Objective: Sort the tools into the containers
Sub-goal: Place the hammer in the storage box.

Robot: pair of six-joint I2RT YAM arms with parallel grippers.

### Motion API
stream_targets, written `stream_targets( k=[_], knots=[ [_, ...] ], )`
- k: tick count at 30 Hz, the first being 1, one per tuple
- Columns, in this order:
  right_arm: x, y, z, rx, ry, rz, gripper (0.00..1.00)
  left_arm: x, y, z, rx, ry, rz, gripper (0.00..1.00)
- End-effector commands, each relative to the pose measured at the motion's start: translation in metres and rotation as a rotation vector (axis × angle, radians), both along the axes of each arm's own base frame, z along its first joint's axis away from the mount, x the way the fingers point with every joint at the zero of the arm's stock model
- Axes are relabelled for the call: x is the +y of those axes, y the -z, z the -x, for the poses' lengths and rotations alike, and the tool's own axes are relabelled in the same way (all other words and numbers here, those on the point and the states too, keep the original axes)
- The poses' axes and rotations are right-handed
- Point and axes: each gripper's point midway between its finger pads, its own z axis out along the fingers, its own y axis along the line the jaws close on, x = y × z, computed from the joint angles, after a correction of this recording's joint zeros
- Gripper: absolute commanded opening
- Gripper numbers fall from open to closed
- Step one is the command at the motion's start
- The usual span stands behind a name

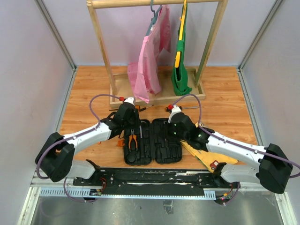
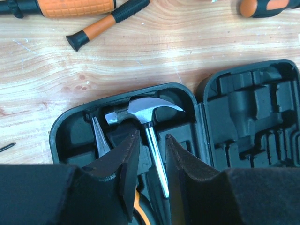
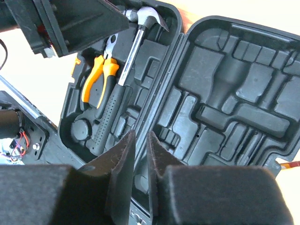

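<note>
Hammer (image 2: 140, 108): lying in my case (image 3: 225, 93), beside orange pliers (image 3: 96, 77).
Left tool (image 2: 153, 136): narrow, astride hammer shaft; grip I cannot tell.
Right tool (image 3: 140, 133): narrow, empty, over case hinge.

My left fingers (image 2: 123, 165) hid the lower handle of the hammer (image 2: 140, 109), an orange screwdriver (image 2: 75, 7) ran off the top edge, my right arm (image 1: 234, 147) covered most of the yellow board (image 1: 211, 158)

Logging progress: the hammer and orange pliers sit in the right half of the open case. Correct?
Not quite. The hammer and orange pliers sit in the left half of the open case, not the right, as the right wrist view shows.
</note>
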Motion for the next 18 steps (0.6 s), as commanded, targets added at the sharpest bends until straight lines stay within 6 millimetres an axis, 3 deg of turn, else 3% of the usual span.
stream_targets(
  k=[1, 12, 18],
  knots=[
    [0.012, -0.012, -0.005, -0.012, 0.034, -0.059, 0.14, -0.005, -0.003, -0.012, -0.03, 0.009, 0.0, 0.32],
    [0.029, 0.003, 0.002, 0.042, -0.019, -0.057, 0.11, -0.012, 0.008, -0.019, -0.024, 0.034, -0.018, 0.29],
    [0.034, 0.006, 0.003, 0.048, -0.036, -0.045, 0.1, -0.012, 0.017, -0.021, -0.011, 0.045, -0.044, 0.2]
  ],
)
